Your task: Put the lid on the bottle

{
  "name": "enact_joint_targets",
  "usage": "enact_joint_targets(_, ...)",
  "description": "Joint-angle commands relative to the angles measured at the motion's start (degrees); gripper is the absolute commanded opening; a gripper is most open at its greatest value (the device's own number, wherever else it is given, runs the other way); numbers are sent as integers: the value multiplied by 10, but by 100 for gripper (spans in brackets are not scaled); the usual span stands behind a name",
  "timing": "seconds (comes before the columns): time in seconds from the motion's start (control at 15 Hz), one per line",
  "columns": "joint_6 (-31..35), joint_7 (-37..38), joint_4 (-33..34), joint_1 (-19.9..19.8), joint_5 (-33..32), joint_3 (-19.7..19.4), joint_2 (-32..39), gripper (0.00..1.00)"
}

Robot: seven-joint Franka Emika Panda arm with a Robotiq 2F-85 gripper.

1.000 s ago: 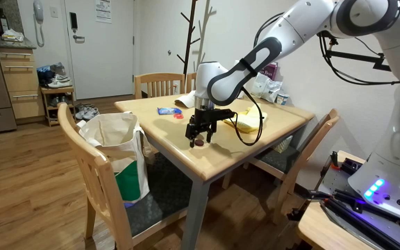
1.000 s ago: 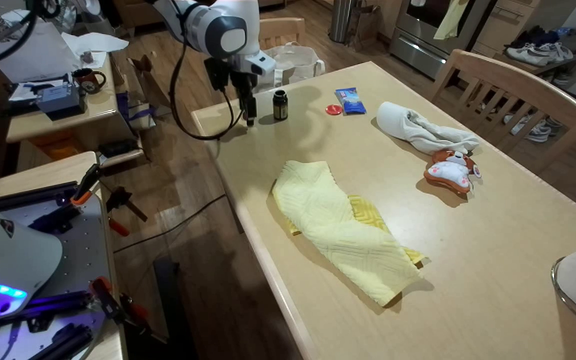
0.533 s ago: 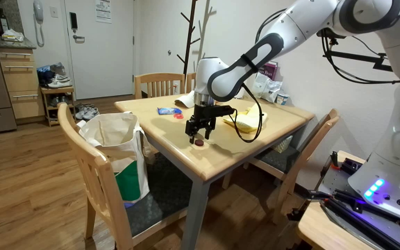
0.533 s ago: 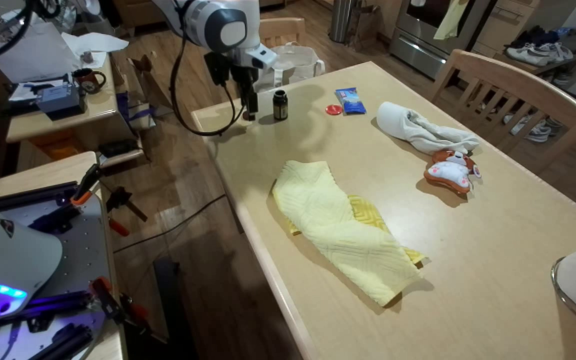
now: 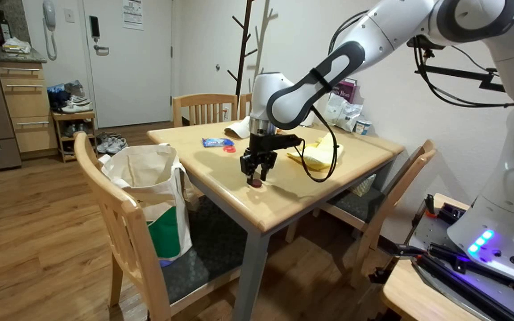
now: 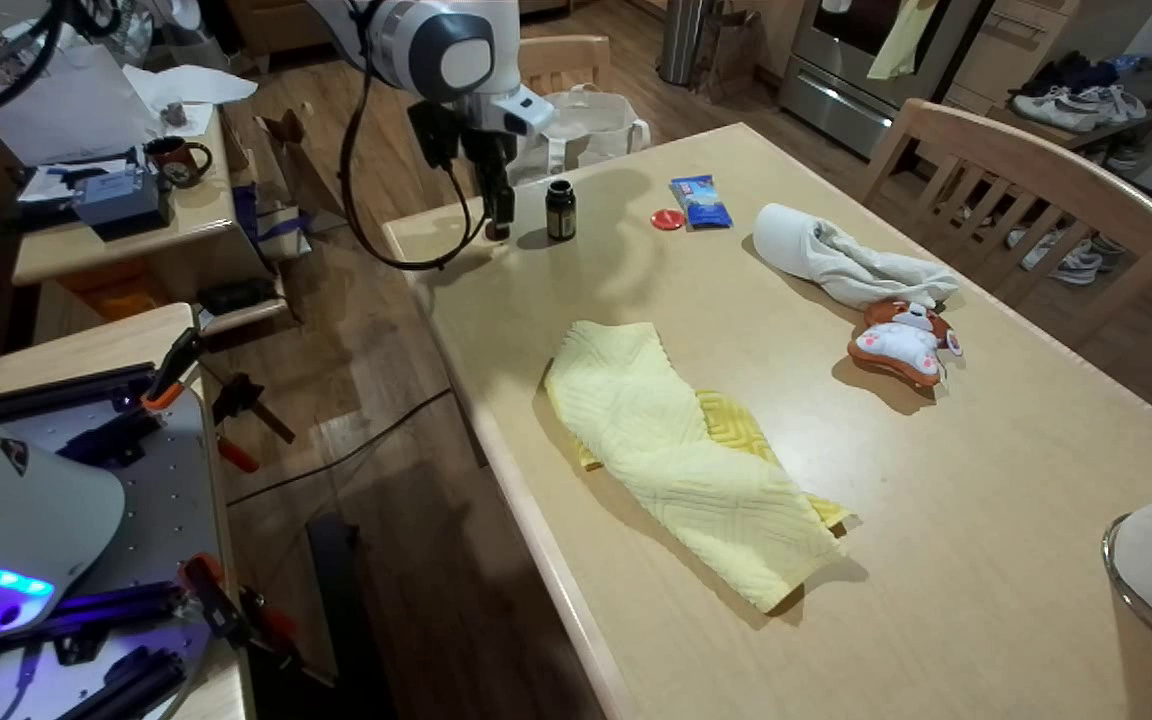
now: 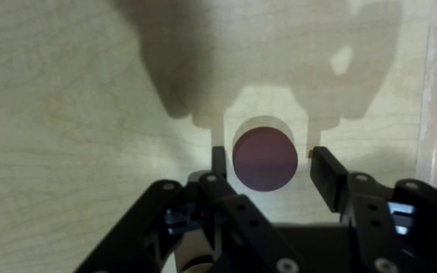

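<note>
Centrally, the gripper (image 7: 268, 160) is standing with jaws parted and gripping nothing; between them, the lid (image 7: 264, 158) is lying flat on the table (image 7: 89, 170), gaps showing on both sides. Just beside the jaws, the bottle (image 6: 560, 212) is standing upright and lidless. By inference, the approach is looking nearly complete, while grasping, lifting and seating the lid are remaining.

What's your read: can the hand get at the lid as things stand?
Probably yes. In the wrist view the hand is open, its fingers on either side of the lid with table showing in both gaps, so nothing seems to block closing. The bottle stands apart from the lid.
</note>
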Motion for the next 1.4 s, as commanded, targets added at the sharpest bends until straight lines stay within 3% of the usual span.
enact_joint_targets(0.0,-15,-15,-6,-6,-3,4,-11,91)
enact_joint_targets(0.07,-16,-15,-5,-6,-3,5,-11,98)
enact_joint_targets(0.2,-18,-18,-4,-8,-2,6,-11,100)
enact_joint_targets(1.13,-19,-46,11,-18,7,20,10,100)
enact_joint_targets(1.2,-15,-45,11,-16,4,18,10,94)
enact_joint_targets(1.27,-16,-46,11,-15,2,17,10,74)
enact_joint_targets(1.33,-14,-45,11,-13,1,16,10,67)
